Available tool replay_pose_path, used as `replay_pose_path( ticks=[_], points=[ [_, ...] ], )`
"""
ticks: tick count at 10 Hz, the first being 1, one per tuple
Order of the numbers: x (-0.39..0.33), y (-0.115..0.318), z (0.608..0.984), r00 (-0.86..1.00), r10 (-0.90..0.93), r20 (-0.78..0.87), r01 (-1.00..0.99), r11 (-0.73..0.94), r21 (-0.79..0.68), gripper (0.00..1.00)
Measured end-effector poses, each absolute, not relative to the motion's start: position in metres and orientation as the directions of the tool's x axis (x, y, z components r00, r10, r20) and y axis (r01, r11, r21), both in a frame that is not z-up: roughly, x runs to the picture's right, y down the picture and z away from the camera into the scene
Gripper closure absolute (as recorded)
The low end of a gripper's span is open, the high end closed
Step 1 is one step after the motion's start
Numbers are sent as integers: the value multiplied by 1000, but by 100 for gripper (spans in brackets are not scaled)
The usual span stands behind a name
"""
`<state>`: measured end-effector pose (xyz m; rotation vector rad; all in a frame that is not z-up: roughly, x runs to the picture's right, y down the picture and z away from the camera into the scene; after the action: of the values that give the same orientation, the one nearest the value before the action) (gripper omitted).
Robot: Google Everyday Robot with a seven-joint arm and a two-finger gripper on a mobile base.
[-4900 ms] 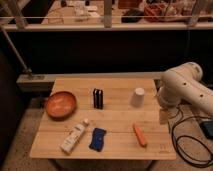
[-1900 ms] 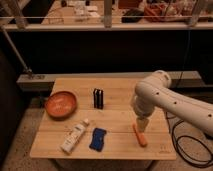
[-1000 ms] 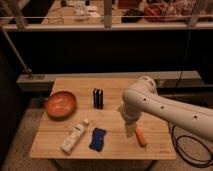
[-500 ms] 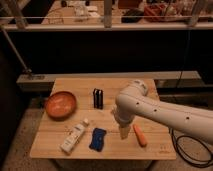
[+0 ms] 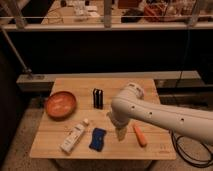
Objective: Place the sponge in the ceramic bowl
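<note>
Tabletop (image 5: 55, 145) of pale wood carries everything. The white arm (image 5: 165, 117) reaches over its right half. The ceramic bowl (image 5: 61, 104) sits near the left edge. The gripper (image 5: 120, 134) points down with its fingers apart, holding nothing. Just left of it the sponge (image 5: 97, 139) lies flat near the front edge, well apart from the bowl. An orange stick (image 5: 139, 135) lies just right of the gripper.

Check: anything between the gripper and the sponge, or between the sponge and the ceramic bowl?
The gripper hangs just image-right of the sponge, with nothing visible between them. Toward the ceramic bowl, the cap end of the white bottle lies near the straight line; a lifted carry should clear it.
</note>
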<state>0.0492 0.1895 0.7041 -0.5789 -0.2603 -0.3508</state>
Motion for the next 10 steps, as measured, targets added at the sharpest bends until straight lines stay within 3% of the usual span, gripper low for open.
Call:
replay_pose_path(
  ticks=[10],
  points=[
    [22, 202, 715, 864, -312, 394, 477, 755, -450, 20]
  ],
)
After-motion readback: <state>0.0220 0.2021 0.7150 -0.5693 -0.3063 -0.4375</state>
